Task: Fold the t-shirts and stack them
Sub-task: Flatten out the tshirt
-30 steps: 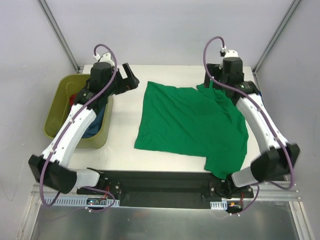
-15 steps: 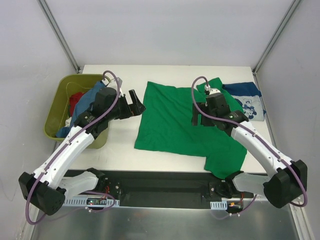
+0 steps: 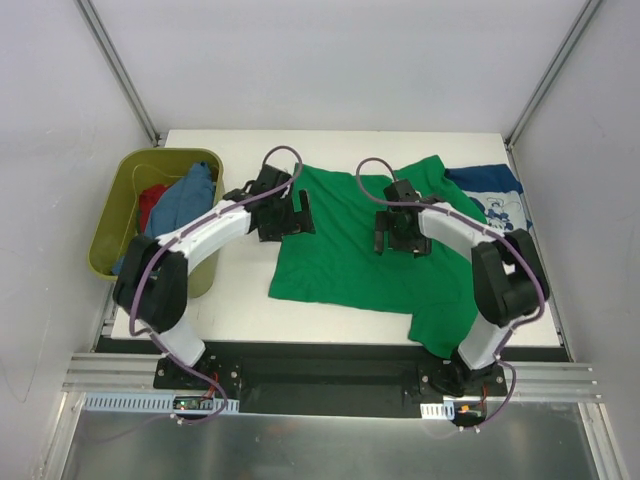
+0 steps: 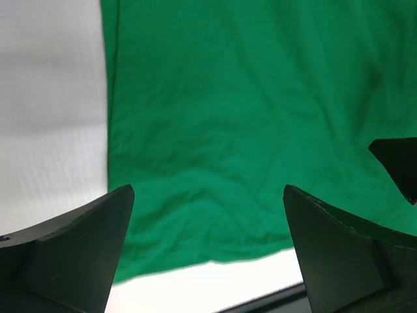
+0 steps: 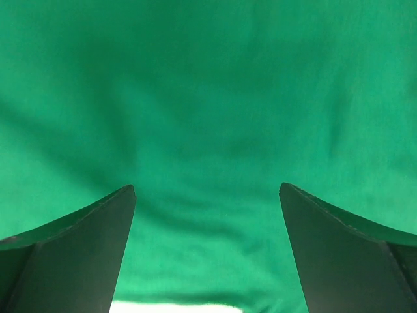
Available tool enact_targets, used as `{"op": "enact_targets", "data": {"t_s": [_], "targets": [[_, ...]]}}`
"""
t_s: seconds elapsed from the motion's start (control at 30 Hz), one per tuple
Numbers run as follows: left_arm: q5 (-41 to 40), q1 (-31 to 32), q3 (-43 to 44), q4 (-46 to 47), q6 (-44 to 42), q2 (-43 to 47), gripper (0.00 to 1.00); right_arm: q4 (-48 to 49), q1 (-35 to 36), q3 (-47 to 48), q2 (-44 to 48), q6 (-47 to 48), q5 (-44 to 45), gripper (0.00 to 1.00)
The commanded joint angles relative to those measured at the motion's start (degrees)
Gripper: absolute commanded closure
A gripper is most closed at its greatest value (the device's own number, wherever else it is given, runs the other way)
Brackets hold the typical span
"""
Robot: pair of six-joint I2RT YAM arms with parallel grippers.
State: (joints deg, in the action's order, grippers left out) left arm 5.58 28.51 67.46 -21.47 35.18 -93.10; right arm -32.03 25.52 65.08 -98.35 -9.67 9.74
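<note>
Green t-shirt (image 3: 350,255) laid flat on surface (image 3: 240,290). Left fingers (image 4: 71,261) spread wide over its left edge, nothing gripped; right fingers (image 5: 65,254) released over middle. Navy t-shirt (image 3: 497,205) far right.

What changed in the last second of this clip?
Both arms swung inward: the left gripper from over the tub, the right gripper from over the green shirt's far right part, clearing the view of the navy shirt. Both now hang open over the green shirt. Nothing was gripped or released. The green shirt and tub have not moved.
</note>
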Motion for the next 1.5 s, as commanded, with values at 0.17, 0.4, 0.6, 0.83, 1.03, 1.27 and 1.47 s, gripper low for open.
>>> {"op": "enact_targets", "data": {"t_s": [0.17,0.4,0.6,0.83,1.03,1.27,1.47], "targets": [[5.7,-1.6,16.0,1.2,-0.9,-22.7,0.01,-5.1,-3.1,18.4,-17.3,4.6,-5.2,0.03],[6.7,-9.4,18.8,1.2,-0.3,-29.9,0.01,-8.5,-2.1,31.6,-26.6,6.8,-11.1,0.03],[1.9,-13.8,18.1,1.0,-0.3,-29.2,0.01,-10.4,0.3,42.7,-34.7,7.6,-14.0,0.03],[5.4,-13.4,22.7,0.9,-2.2,-27.1,0.01,-12.1,0.3,47.4,-33.5,8.4,-10.1,0.03],[4.1,-8.7,19.1,0.6,-4.4,-15.9,0.01,-9.9,0.1,34.9,-15.9,9.1,-6.7,0.03],[-1.4,-4.3,-4.6,-0.1,-1.3,9.9,0.01,-6.4,1.5,7.0,9.1,4.7,-3.2,0.03],[-6.8,-3.8,-21.7,-1.9,4.7,25.1,0.03,-6.7,1.8,-12.9,25.0,-1.6,-3.3,0.03]]}}
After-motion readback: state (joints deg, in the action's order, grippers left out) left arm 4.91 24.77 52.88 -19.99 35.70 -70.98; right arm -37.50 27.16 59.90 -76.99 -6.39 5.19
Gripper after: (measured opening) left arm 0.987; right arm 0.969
